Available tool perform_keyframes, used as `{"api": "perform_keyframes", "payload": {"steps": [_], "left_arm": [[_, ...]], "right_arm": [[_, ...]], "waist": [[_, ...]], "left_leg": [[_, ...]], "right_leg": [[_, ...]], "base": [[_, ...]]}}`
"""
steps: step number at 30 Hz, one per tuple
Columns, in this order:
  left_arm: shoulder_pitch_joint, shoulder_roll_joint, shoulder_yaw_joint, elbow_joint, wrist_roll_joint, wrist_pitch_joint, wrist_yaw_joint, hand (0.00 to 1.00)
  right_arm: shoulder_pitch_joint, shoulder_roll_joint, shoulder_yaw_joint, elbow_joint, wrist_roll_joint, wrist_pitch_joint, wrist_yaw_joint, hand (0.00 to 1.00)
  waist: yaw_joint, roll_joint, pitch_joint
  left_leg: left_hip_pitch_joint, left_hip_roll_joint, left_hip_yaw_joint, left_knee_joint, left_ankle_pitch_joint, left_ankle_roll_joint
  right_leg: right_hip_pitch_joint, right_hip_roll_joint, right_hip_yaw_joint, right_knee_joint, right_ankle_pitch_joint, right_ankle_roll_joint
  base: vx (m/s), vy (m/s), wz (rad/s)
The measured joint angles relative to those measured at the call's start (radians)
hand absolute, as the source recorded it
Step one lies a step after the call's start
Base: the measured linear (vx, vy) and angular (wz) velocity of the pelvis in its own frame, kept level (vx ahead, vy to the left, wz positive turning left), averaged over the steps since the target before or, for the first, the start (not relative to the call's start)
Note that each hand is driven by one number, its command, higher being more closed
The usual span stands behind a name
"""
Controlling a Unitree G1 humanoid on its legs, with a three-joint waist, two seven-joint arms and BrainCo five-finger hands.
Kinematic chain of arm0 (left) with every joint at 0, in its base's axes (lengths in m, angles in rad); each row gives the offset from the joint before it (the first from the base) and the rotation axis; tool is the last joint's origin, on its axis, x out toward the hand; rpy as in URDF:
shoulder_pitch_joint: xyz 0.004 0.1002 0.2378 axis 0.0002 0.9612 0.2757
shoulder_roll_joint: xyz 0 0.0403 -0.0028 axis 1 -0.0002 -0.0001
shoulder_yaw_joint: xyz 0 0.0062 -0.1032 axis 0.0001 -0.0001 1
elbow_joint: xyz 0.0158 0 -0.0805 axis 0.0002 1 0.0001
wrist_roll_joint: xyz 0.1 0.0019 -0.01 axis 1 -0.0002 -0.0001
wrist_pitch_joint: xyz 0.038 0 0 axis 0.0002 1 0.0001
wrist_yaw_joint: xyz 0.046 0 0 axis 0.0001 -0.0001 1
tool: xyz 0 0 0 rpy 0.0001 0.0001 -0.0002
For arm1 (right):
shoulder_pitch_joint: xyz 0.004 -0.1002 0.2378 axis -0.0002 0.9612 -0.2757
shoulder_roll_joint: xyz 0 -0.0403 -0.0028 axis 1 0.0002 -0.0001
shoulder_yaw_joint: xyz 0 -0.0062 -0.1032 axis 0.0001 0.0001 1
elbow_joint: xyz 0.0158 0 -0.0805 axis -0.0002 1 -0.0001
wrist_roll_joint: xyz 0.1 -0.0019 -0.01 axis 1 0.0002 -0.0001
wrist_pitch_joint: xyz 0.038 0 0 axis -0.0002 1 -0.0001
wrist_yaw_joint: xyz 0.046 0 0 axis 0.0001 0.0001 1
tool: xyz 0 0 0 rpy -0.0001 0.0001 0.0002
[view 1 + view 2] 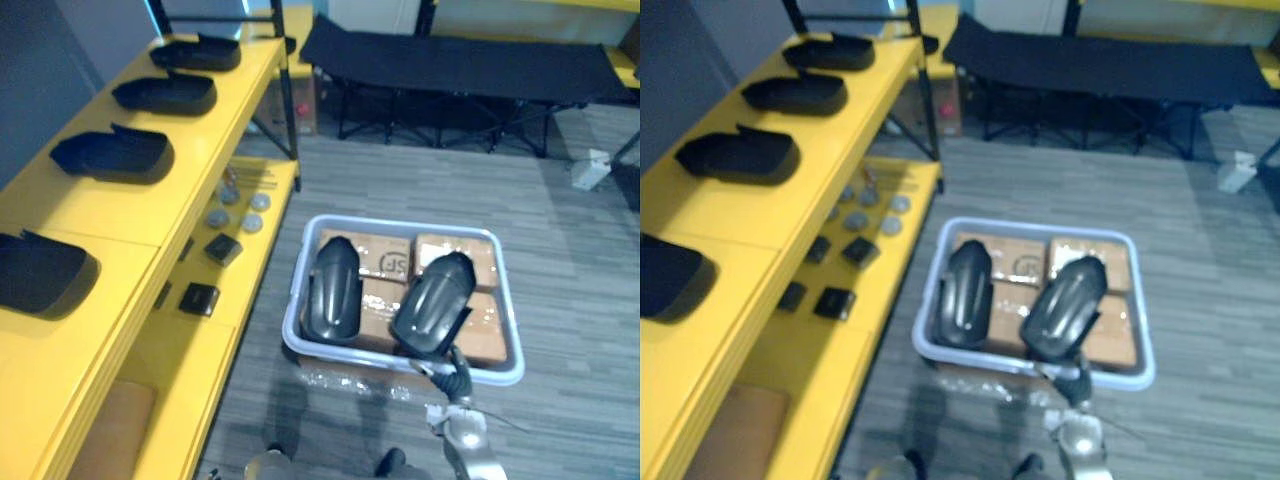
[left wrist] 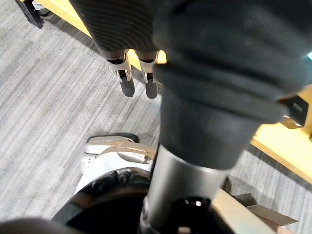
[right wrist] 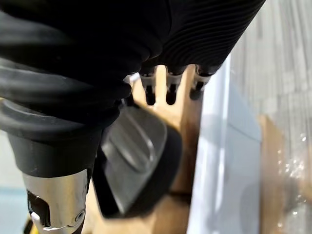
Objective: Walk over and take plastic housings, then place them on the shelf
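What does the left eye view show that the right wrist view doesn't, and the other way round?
The left eye view takes in the yellow shelf with four black housings on its top level, small parts on the level below, and a second housing on the bin's left side. The right wrist view adds a close look at the right hand, its fingers straight in front of the cardboard boxes, holding nothing. Both show the right-side housing, the pale bin and the boxes under the housing.
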Motion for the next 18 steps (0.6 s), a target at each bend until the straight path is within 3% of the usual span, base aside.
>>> {"api": "perform_keyframes", "payload": {"steps": [1,2,4,7,8,9,10,13,18], "left_arm": [[0.0,0.0,-0.003,0.003,0.001,-0.001,0.001,0.0],[0.001,0.016,-0.007,0.043,0.003,-0.026,0.007,0.0],[0.001,0.022,-0.007,0.051,-0.001,-0.027,0.007,0.0],[-0.002,0.026,-0.003,0.071,-0.002,-0.032,0.006,0.0],[-0.001,0.024,0.004,0.078,-0.002,-0.031,0.005,0.0],[0.013,0.026,0.052,0.093,-0.004,-0.003,-0.001,0.0],[0.014,0.028,0.063,0.095,-0.002,0.011,-0.004,0.0],[0.011,0.016,0.076,0.106,-0.001,0.022,-0.007,0.0],[-0.023,0.013,0.063,0.103,0.047,0.024,-0.021,0.0]], "right_arm": [[0.002,-0.001,0.012,-0.035,-0.018,-0.019,-0.007,0.0],[0.026,-0.007,0.112,-0.373,-0.172,-0.267,-0.119,0.0],[0.016,-0.007,0.111,-0.387,-0.192,-0.316,-0.167,0.0],[0.022,-0.011,0.083,-0.405,-0.198,-0.315,-0.188,0.0],[0.018,-0.019,0.031,-0.462,-0.22,-0.314,-0.236,0.0],[-0.038,-0.058,-0.229,-0.51,-0.039,-0.067,-0.332,0.0],[-0.039,-0.064,-0.252,-0.466,0.029,0.007,-0.332,0.0],[-0.007,-0.062,-0.261,-0.418,0.093,0.063,-0.332,0.0],[-0.017,-0.044,-0.408,-0.178,0.186,0.061,-0.35,0.0]], "waist": [[-0.004,0.0,0.0],[-0.012,-0.001,-0.002],[-0.012,-0.01,-0.007],[-0.015,-0.016,-0.01],[-0.015,-0.015,-0.011],[-0.018,-0.045,-0.04],[-0.019,-0.048,-0.043],[-0.037,-0.041,-0.039],[-0.045,-0.025,-0.007]], "left_leg": [[0.001,-0.003,0.0,-0.004,0.001,0.002],[0.058,-0.007,0.014,-0.079,0.019,-0.006],[0.074,-0.01,0.027,-0.091,0.019,-0.007],[0.081,-0.017,0.027,-0.099,0.019,-0.007],[0.1,-0.021,0.028,-0.116,0.019,-0.007],[0.154,-0.024,0.035,-0.127,0.019,-0.007],[0.155,-0.027,0.033,-0.131,0.019,-0.007],[0.154,-0.04,0.025,-0.15,0.022,-0.002],[0.06,-0.055,-0.036,-0.166,0.062,0.018]], "right_leg": [[0.001,-0.003,0.001,-0.004,0.001,0.001],[0.018,0.011,0.012,-0.011,0.004,-0.001],[0.019,0.011,0.029,-0.011,0.005,-0.002],[0.021,0.006,0.031,-0.011,0.006,0.0],[0.034,0.005,0.032,-0.011,0.007,0.0],[0.07,0.002,0.058,-0.002,0.007,-0.001],[0.069,0.0,0.058,-0.001,0.007,-0.001],[0.065,-0.008,0.061,0.001,0.007,-0.001],[-0.028,-0.028,0.066,0.055,0.01,-0.006]], "base": [[0.16,0.016,-0.11],[0.14,-0.013,-0.21],[0.08,0.006,-0.2],[0.01,0.012,0.0],[0.01,0.068,-0.1],[-0.01,0.07,-0.09],[-0.03,0.057,-0.09],[-0.06,0.02,0.0],[-0.11,0.021,0.27]]}}
